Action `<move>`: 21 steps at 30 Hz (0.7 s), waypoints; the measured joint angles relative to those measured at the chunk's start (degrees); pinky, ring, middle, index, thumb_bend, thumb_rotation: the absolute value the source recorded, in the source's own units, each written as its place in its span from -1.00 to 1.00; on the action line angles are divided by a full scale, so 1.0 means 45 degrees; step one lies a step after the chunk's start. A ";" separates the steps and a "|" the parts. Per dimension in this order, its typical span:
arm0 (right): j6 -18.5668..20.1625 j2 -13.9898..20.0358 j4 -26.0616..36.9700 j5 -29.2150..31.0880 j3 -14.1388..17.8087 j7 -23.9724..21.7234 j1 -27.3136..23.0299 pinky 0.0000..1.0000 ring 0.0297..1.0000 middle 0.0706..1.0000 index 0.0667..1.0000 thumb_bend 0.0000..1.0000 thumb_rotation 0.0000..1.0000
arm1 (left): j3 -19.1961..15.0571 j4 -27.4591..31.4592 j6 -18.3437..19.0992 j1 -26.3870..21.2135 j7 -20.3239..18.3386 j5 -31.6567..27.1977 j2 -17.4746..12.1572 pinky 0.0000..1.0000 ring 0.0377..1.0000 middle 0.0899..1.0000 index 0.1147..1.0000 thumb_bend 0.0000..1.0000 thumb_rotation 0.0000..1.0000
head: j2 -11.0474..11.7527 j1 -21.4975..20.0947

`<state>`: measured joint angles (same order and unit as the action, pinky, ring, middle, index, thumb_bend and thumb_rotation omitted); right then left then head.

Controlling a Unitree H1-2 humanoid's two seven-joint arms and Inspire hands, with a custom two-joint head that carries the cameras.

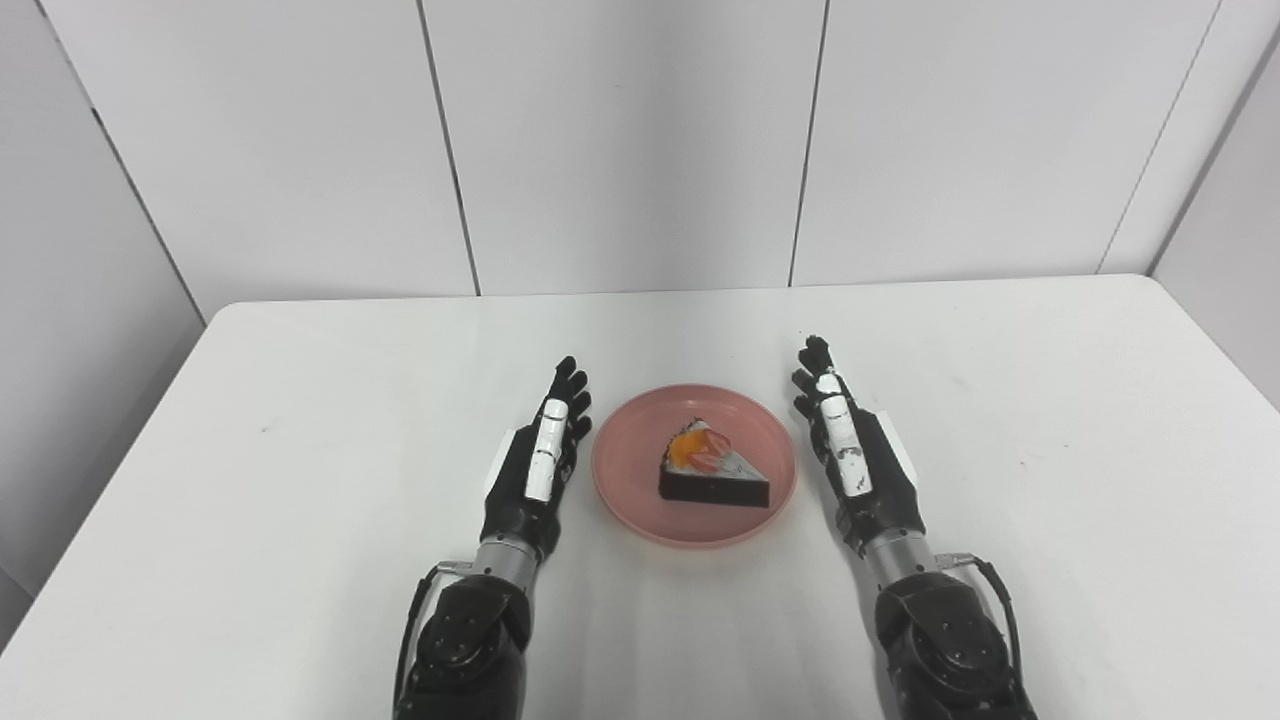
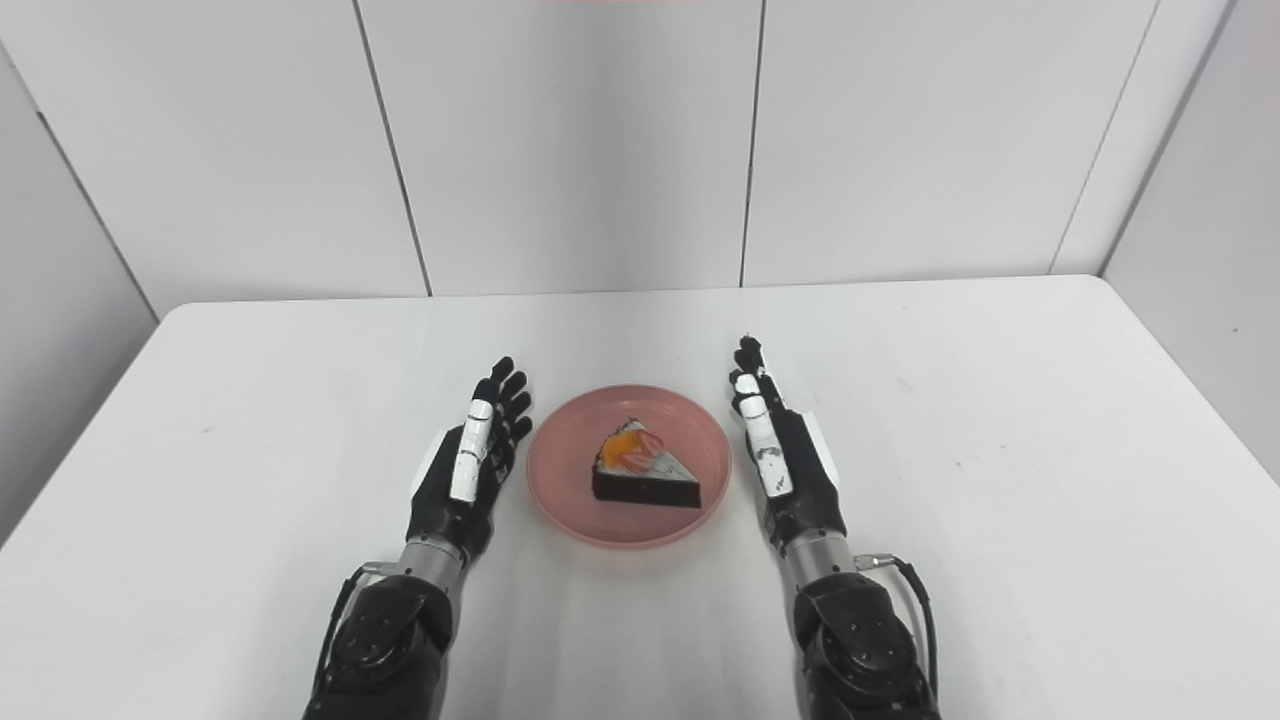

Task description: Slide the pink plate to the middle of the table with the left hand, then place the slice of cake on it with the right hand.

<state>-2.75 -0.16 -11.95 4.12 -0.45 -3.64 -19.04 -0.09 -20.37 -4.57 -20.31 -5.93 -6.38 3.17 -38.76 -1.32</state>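
The cake [image 1: 712,468] sits on the pink plate [image 1: 630,490] at mid-table [image 1: 300,420]. Both the left hand [image 1: 535,462] and right hand [image 1: 850,452] flank it, empty, fingers straight. A careless withdrawal could nudge the rim and shift the plate.

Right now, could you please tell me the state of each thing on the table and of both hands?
Pink plate: flat near the middle of the table, between the two hands, touched by neither.
Slice of cake: lying on the plate, toppings up.
Left hand: open, empty, beside the plate's left edge.
Right hand: open, empty, beside the plate's right edge.
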 measured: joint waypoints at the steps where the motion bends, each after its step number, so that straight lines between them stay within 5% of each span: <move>1: 0.0000 -0.0021 0.0000 0.0001 0.0026 0.0043 0.0001 1.00 1.00 1.00 1.00 0.03 0.99 | 0.0002 0.0000 0.0000 0.0000 0.0002 0.0005 -0.0003 1.00 1.00 1.00 1.00 0.25 1.00 | 0.0000 0.0000; 21: 0.0280 -0.0528 0.0113 0.0696 0.0395 0.0471 0.0128 1.00 1.00 1.00 1.00 0.01 0.90 | -0.0108 0.0051 0.0221 0.0002 -0.0169 -0.0456 -0.0016 1.00 1.00 1.00 1.00 0.26 1.00 | 0.0019 -0.0059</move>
<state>-1.49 -2.53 -11.44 7.25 1.33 -1.52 -18.46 -0.57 -20.14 -3.58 -20.30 -6.69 -8.43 3.10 -38.67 -1.58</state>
